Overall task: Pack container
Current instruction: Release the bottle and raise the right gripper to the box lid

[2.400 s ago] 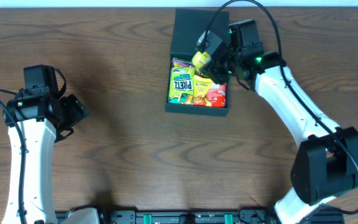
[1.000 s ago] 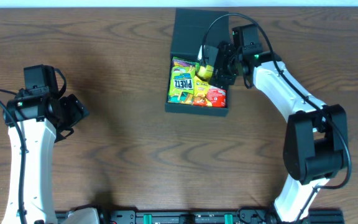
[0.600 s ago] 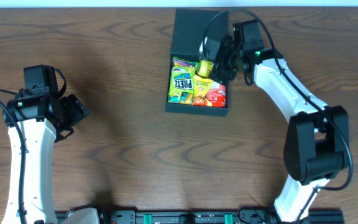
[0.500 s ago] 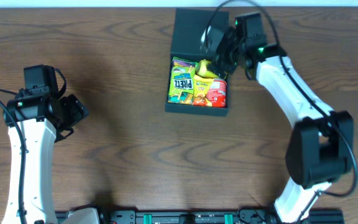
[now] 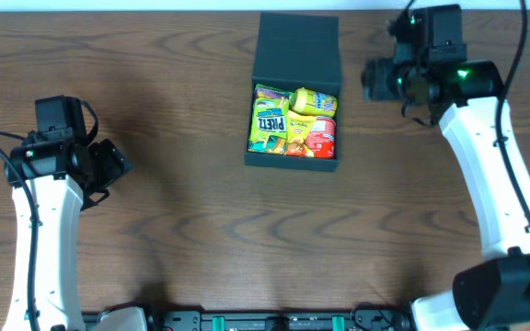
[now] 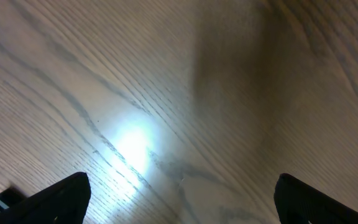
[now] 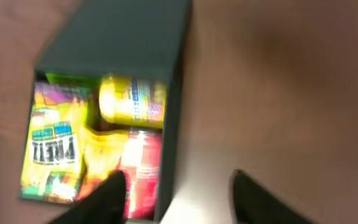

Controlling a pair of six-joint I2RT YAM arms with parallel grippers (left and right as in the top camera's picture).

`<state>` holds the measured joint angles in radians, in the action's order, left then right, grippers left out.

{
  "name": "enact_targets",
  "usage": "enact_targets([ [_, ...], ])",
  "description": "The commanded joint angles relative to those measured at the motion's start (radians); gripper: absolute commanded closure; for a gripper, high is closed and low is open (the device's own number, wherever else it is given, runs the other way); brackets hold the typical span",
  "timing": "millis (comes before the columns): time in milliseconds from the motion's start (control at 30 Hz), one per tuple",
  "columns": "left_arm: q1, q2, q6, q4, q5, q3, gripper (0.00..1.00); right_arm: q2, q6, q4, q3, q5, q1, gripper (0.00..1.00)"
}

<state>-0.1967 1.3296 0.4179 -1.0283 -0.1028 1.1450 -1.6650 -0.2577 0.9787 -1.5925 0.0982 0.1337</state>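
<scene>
The dark teal-black square container point(image 5: 293, 164) stands open at the table's far middle, its flat lid point(image 5: 297, 46) hinged back. Inside lie a green Pretz pack point(image 5: 270, 118), a yellow canister point(image 5: 314, 101), a small red can point(image 5: 320, 136) and a yellow-orange packet point(image 5: 297, 133). My right gripper point(image 5: 375, 79) is open and empty, to the right of the container and apart from it. The right wrist view shows the container point(image 7: 173, 124) and snacks, blurred, with my open fingers point(image 7: 178, 199) below. My left gripper point(image 5: 109, 165) is open and empty over bare wood at the far left.
The wooden table point(image 5: 201, 230) shows only wood grain around the container. The left wrist view shows bare wood point(image 6: 179, 112) with a bright glare spot. The table's far edge runs just behind the lid.
My right gripper let go of the yellow canister inside the container, then pulled back up and to the right, away from the box. The left arm has not moved.
</scene>
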Motion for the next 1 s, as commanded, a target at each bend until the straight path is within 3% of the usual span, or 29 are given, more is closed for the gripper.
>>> enact_targets([
  [0, -0.006, 0.01, -0.007, -0.003, 0.007, 0.003, 0.05, -0.011, -0.195, 0.057, 0.025, 0.04, 0.01, 0.54],
  [100, -0.006, 0.01, -0.007, -0.003, 0.007, 0.003, 0.05, -0.011, -0.238, 0.042, 0.073, 0.041, 0.02, 0.59],
  [300, -0.006, 0.01, -0.007, -0.003, 0.007, 0.003, 0.05, -0.03, -0.248, -0.103, 0.153, -0.022, 0.044, 0.55],
  [633, -0.006, 0.01, -0.007, -0.003, 0.007, 0.003, 0.05, -0.185, -0.254, -0.227, 0.15, -0.035, 0.049, 0.63],
  [967, -0.006, 0.01, -0.007, -0.003, 0.007, 0.003, 0.05, -0.245, -0.227, -0.327, 0.145, -0.035, 0.071, 0.62],
])
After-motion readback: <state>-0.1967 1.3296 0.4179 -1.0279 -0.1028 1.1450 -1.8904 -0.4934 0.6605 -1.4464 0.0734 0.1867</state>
